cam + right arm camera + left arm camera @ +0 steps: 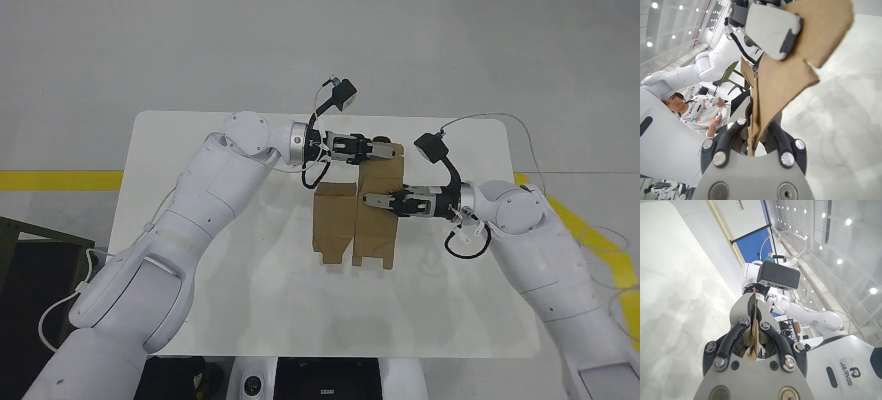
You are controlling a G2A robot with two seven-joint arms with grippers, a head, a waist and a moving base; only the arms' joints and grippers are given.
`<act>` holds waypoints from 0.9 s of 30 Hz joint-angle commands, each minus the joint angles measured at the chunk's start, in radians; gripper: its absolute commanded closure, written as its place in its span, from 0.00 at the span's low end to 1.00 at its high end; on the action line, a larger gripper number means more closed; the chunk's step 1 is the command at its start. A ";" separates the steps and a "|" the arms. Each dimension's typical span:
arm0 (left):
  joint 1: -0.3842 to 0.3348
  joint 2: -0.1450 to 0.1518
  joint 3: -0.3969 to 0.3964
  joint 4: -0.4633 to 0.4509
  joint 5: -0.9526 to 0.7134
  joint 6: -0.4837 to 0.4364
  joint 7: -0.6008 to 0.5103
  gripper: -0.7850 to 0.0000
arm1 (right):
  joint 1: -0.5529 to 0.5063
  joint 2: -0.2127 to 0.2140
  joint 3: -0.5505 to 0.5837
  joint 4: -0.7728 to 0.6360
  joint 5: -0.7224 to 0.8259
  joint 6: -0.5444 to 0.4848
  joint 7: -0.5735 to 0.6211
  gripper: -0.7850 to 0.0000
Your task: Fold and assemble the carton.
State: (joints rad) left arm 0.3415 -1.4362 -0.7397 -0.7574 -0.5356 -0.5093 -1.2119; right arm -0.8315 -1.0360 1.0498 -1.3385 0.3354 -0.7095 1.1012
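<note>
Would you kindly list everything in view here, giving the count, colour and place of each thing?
carton: one, brown, flattened, over the middle of the table, held by both grippers.
table: one, white, in front of the robot.
floor tape: two stretches, yellow, on the grey floor to either side of the table.
dark object: one, dark green, on the floor by the table's near left corner; I cannot tell what it is.
left gripper: one, black and grey, shut on the carton's far edge.
right gripper: one, black and grey, shut on the carton's right-hand panel.
</note>
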 commanded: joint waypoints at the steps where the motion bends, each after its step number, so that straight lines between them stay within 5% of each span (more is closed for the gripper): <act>1: -0.002 -0.001 -0.005 -0.005 -0.001 -0.005 -0.001 0.00 | 0.000 0.000 0.000 0.004 0.002 0.000 -0.001 1.00; 13: 0.003 0.030 -0.092 -0.028 0.084 -0.064 0.062 0.00 | -0.001 0.003 0.030 0.028 0.020 0.001 -0.041 1.00; 27: 0.170 0.106 -0.202 -0.162 0.177 -0.020 0.030 0.00 | -0.013 0.012 0.114 0.068 0.054 0.061 -0.160 1.00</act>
State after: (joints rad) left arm 0.5010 -1.3328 -0.9397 -0.9083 -0.3605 -0.5345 -1.1814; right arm -0.8445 -1.0238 1.1624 -1.2710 0.3895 -0.6520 0.9451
